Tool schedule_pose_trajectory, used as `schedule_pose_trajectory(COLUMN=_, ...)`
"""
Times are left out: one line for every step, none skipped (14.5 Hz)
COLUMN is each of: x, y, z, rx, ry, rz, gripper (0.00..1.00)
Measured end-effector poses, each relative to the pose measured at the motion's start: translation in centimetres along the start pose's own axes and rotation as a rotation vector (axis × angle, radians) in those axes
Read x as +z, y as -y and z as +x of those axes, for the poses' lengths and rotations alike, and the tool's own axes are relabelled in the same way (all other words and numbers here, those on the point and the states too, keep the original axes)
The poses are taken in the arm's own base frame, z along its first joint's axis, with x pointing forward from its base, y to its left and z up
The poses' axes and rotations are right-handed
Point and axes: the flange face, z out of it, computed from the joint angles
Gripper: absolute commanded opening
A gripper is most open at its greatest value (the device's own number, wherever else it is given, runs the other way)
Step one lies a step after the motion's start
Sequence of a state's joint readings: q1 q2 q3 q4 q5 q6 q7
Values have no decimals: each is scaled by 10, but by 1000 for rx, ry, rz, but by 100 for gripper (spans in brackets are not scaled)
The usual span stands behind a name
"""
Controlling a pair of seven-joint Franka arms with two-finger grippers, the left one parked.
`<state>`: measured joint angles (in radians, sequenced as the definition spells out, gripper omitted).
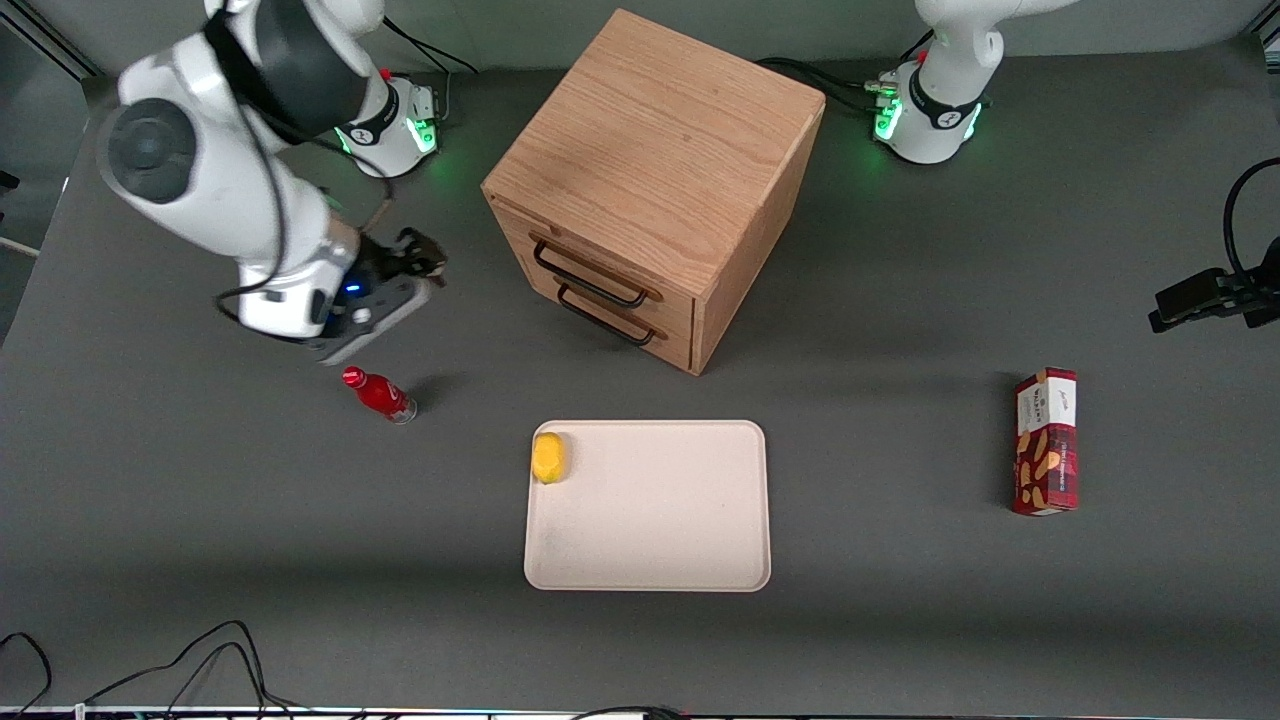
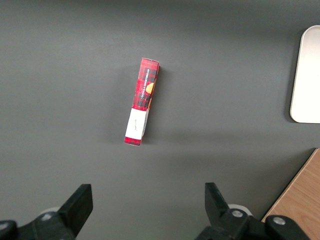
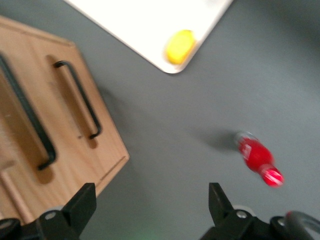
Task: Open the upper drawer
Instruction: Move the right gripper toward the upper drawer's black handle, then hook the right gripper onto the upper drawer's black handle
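Observation:
The light oak cabinet point(image 1: 650, 130) stands at mid-table. Its upper drawer point(image 1: 610, 268) is shut, with its long black bar handle point(image 1: 585, 281) just above the lower drawer's matching handle point(image 1: 605, 320). My right gripper point(image 1: 418, 264) hangs above the table beside the cabinet's front, toward the working arm's end, about a hand's width from the handles. It is open and empty. The right wrist view shows the upper handle point(image 3: 27, 125), the lower handle point(image 3: 80, 100), and bare table between my gripper's point(image 3: 150, 205) fingers.
A small red bottle point(image 1: 380, 395) point(image 3: 257, 159) stands on the table just nearer the front camera than my gripper. A cream tray point(image 1: 650, 540) point(image 3: 140, 25) holds a yellow fruit point(image 1: 548, 457) point(image 3: 180, 46). A red snack box point(image 1: 1046, 440) point(image 2: 142, 100) lies toward the parked arm's end.

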<state>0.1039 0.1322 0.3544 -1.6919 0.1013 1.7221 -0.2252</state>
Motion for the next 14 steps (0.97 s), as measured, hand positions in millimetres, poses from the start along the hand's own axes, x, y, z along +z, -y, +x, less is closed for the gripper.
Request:
schedule_pose_trajectory(x=5, y=17, z=7, rx=-64, ry=6, rz=8, gripper=100)
schedule_pose_trajectory(x=10, y=29, z=12, rx=-113, ry=12, rz=16, gripper=100)
schedule_pose_trajectory(x=16, y=39, z=17, rx=-151, ry=20, rz=26, gripper=100)
schedule_pose_trajectory(x=23, y=48, z=23, rx=-183, ry=27, rz=39, gripper=100)
schedule_pose_trajectory(x=30, y=55, z=30, rx=-204, ry=32, rz=52, gripper=100)
schedule_pose_trajectory(x=36, y=60, z=37, rx=-222, ry=33, rz=67, gripper=100)
schedule_pose_trajectory(x=41, y=64, z=44, rx=-241, ry=30, rz=82, gripper=100)
schedule_pose_trajectory(x=47, y=68, z=52, rx=-256, ry=26, rz=98, gripper=100)
schedule_pose_trajectory(x=52, y=71, z=59, rx=-266, ry=23, rz=113, gripper=100)
schedule_pose_trajectory(x=57, y=74, z=65, rx=-278, ry=22, rz=127, gripper=100)
schedule_pose_trajectory(x=62, y=78, z=71, rx=-299, ry=19, rz=136, gripper=100)
schedule_pose_trajectory(x=67, y=83, z=76, rx=-324, ry=14, rz=140, gripper=100)
schedule_pose_trajectory(x=73, y=87, z=81, rx=-343, ry=13, rz=142, gripper=100)
schedule_pose_trajectory(x=76, y=89, z=84, rx=-354, ry=10, rz=144, gripper=100)
